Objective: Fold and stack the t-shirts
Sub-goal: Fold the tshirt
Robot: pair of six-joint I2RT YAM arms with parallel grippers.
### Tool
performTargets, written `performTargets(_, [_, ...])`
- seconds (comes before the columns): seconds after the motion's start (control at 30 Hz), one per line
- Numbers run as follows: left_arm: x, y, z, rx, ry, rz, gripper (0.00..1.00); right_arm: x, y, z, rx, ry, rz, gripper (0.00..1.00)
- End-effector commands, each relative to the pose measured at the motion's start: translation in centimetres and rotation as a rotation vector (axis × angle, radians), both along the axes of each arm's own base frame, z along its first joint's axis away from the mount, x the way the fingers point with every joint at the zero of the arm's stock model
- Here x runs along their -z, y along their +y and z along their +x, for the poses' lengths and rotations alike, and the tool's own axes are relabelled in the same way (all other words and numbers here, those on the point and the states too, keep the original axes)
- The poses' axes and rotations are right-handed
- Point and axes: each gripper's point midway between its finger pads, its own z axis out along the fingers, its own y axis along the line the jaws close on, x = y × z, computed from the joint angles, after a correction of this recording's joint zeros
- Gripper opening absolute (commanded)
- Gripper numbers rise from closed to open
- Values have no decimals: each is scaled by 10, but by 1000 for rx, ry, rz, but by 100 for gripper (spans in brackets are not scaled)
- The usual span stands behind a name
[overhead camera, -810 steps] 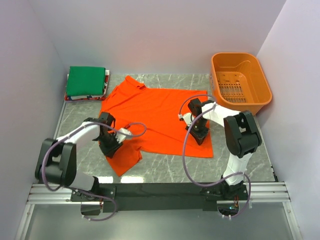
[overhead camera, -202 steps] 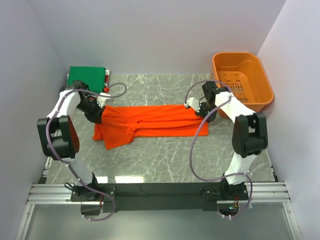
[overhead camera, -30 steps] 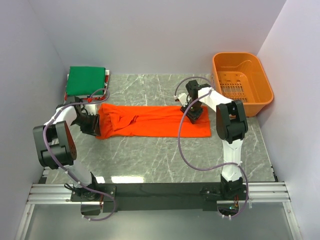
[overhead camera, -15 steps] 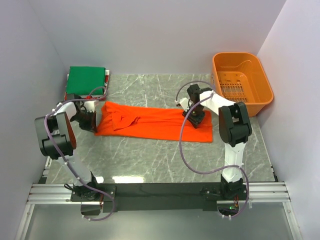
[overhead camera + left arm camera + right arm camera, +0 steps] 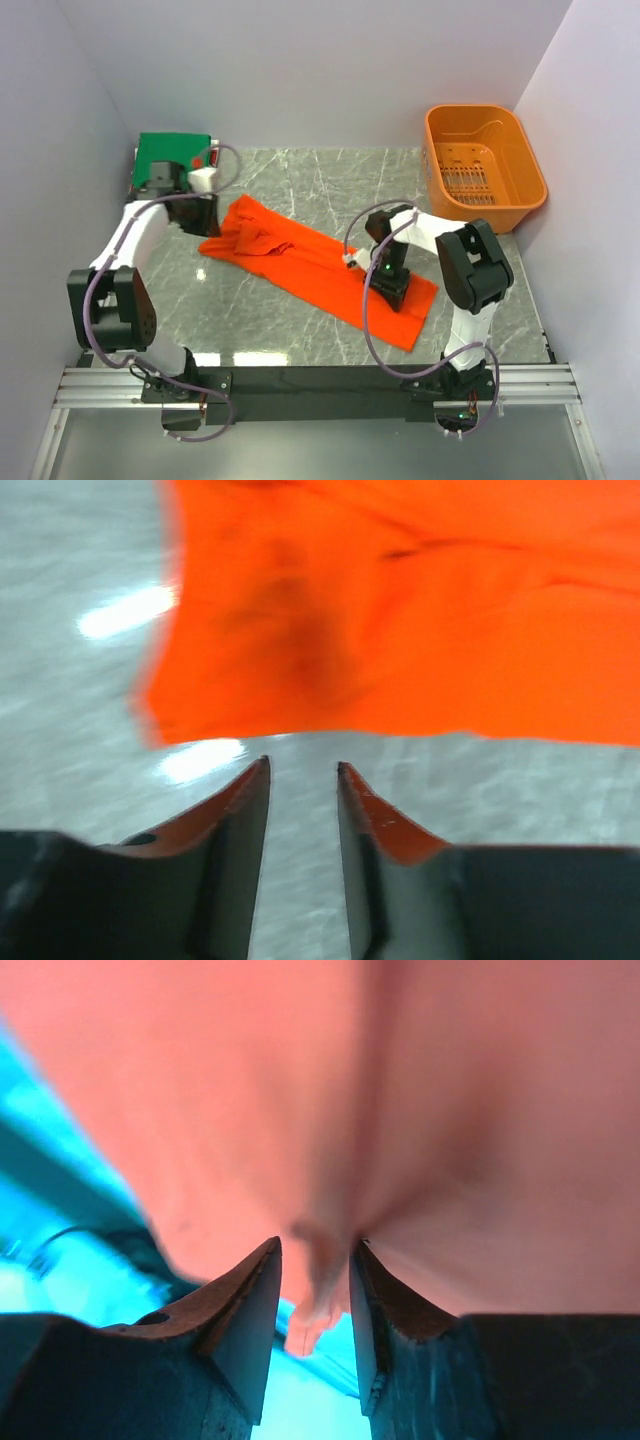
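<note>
The orange t-shirt (image 5: 300, 262) lies on the marble table (image 5: 310, 180) as a long folded strip. It runs diagonally from the upper left to the lower right of the overhead view.

1. Far upper left: a folded green t-shirt (image 5: 165, 152) lies flat, apart from the orange strip.
2. Left gripper (image 5: 302, 770): positioned at the strip's bunched upper-left end. Its jaws stand slightly apart with nothing between them; bare marble shows in the gap.
3. Right gripper (image 5: 315, 1250): positioned on the strip's lower-right end. Its jaws are slightly apart, with a raised fold of the orange cloth between them.
4. Upper right: an orange plastic basket (image 5: 500, 212) stands well apart from the shirt.
</note>
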Motion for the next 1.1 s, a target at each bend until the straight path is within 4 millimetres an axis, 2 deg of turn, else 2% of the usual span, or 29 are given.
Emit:
performTargets(0.0, [31,-39,-10,-72,136,-53,33,-23,20,-41,-16,201,117,42])
performTargets(0.07, [49,-40,-5,-122,188,-42,29,-33,28,-34,4,189,168,43])
performTargets(0.1, [50,-41,2,-129,186,-40,25,-36,28,-28,31,168,181,43])
performTargets(0.27, [77,-38,38,-182,219,21,21,-54,25,6,122,55,209,43])
performTargets(0.37, [90,-39,60,-148,220,46,17,-54,18,17,144,0,186,43])
performTargets(0.43, [99,-33,72,-104,208,116,15,-48,8,28,144,-63,137,41])
performTargets(0.5, [107,-31,97,-78,194,144,13,-39,-2,37,141,-119,85,39])
performTargets(0.53, [124,-32,102,-63,225,152,12,-36,-5,38,136,-121,75,39])
performTargets(0.57, [109,-37,129,-48,157,146,11,-35,-5,40,137,-128,68,39])
performTargets(0.63, [108,-45,157,9,90,181,11,-32,-2,43,137,-125,70,38])
performTargets(0.67, [104,-50,186,27,21,190,12,-27,0,46,138,-113,70,38])
performTargets(0.7, [100,-55,199,49,-8,197,15,-25,3,47,138,-109,73,37])
performTargets(0.73, [108,-66,208,96,-19,208,17,-24,7,49,136,-105,77,37])
performTargets(0.77, [76,-73,234,92,-117,198,23,-17,12,49,123,-94,76,37])
performTargets(0.8, [66,-78,244,91,-156,180,26,-14,16,49,124,-86,79,37])
performTargets(0.83, [44,-84,252,90,-212,154,31,-12,20,49,125,-76,82,36])
performTargets(0.93, [7,-90,261,61,-331,97,39,0,34,38,107,-4,87,35])
performTargets(0.97, [-8,-89,250,51,-349,84,43,3,39,32,110,26,97,35])
performTargets(1.03, [-25,-89,242,30,-387,59,46,8,49,20,88,49,104,34])
performTargets(1.07, [-32,-86,229,22,-384,57,46,9,53,16,83,56,107,33])
